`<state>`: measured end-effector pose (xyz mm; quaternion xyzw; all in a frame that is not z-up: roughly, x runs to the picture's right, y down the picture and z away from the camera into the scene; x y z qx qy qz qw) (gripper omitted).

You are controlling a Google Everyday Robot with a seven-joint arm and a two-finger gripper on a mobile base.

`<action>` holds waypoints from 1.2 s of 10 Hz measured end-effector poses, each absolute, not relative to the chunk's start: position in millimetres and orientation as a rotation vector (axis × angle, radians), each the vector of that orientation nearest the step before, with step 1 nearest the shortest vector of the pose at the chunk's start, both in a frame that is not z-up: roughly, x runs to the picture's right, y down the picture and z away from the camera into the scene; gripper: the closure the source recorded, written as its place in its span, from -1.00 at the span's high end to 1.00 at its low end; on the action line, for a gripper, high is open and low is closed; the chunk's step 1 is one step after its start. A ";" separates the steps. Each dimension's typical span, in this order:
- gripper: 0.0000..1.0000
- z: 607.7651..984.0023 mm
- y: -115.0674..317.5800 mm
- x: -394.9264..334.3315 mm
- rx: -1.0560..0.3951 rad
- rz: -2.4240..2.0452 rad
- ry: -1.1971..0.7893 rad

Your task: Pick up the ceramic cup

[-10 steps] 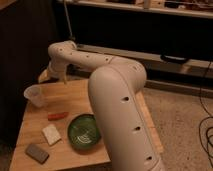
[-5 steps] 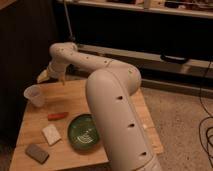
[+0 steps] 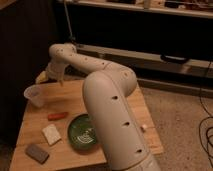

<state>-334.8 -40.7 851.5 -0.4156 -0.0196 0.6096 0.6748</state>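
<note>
The ceramic cup point(image 3: 34, 95) is a small pale, tapered cup. It stands upright at the left edge of the wooden table point(image 3: 125, 107). My gripper point(image 3: 55, 76) hangs from the bent wrist over the table's far left corner. It is above, behind and slightly right of the cup, and apart from it. The thick white arm runs from the lower right up across the table and hides part of its surface.
A dark green bowl point(image 3: 81, 133) sits at the table's front middle, partly behind the arm. A red-orange piece point(image 3: 57, 115), a whitish block point(image 3: 51, 134) and a grey block point(image 3: 37, 152) lie at the front left. The yellowish piece at the gripper is one of its fingers. A dark shelf unit stands behind.
The arm has swung slightly to the left and the gripper has shifted a little over the far left corner. The cup and the other things have not moved.
</note>
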 end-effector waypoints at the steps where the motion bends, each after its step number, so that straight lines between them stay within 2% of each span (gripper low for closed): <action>1: 0.60 852.4 -39.5 -337.3 -0.941 1.366 -0.043; 12: 0.60 858.0 -15.6 -353.5 -0.963 1.335 -0.026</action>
